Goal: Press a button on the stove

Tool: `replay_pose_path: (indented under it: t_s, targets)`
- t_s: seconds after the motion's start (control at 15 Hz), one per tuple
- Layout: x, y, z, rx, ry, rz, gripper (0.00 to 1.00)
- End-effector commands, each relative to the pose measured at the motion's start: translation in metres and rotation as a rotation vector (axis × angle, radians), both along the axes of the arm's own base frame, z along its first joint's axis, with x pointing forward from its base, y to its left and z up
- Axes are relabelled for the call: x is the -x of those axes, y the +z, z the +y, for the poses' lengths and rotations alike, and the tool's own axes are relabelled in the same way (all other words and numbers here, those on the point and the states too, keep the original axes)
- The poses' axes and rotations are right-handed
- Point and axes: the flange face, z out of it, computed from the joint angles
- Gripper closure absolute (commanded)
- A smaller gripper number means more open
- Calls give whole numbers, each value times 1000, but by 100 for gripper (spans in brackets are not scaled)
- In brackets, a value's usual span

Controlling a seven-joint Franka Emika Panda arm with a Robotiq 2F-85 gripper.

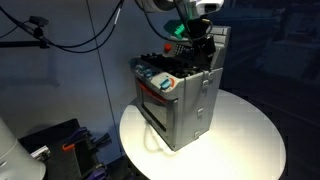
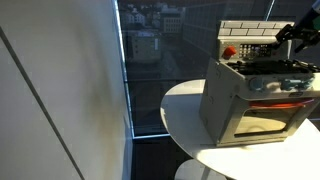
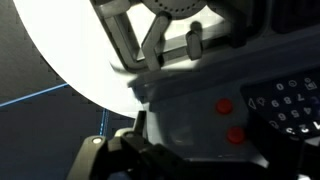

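The grey toy stove (image 1: pixel 182 95) stands on a round white table (image 1: pixel 250 140); it also shows in an exterior view (image 2: pixel 262 95) with its brick-patterned back panel and red-trimmed oven window. My gripper (image 1: pixel 200 45) hovers low over the stove's top, near the back panel, and shows at the upper right of an exterior view (image 2: pixel 295 32). In the wrist view the stove (image 3: pixel 180 115) fills much of the frame, very close, with two red buttons (image 3: pixel 224 105) on a grey face. A dark part of the gripper (image 3: pixel 150 158) sits just beside that face. The jaws are fully open.
The white table edge (image 2: pixel 190 120) lies close around the stove. A window with a city view (image 2: pixel 150 60) is behind. Black equipment sits on the floor beside the table, and cables hang above. A white wall (image 2: pixel 60 90) is nearby.
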Motion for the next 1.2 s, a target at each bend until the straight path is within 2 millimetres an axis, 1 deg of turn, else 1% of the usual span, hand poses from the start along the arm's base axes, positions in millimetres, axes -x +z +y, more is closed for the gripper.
replay_pose_path:
  t_s: [0.0,0.33,0.73,1.13]
  targets:
    - [1,7,2,-7,4,2,0]
    - [5,9,2,-16,11,11,0]
    - [10,12,8,-32,33,28,0]
    - [13,15,2,-34,13,41,0]
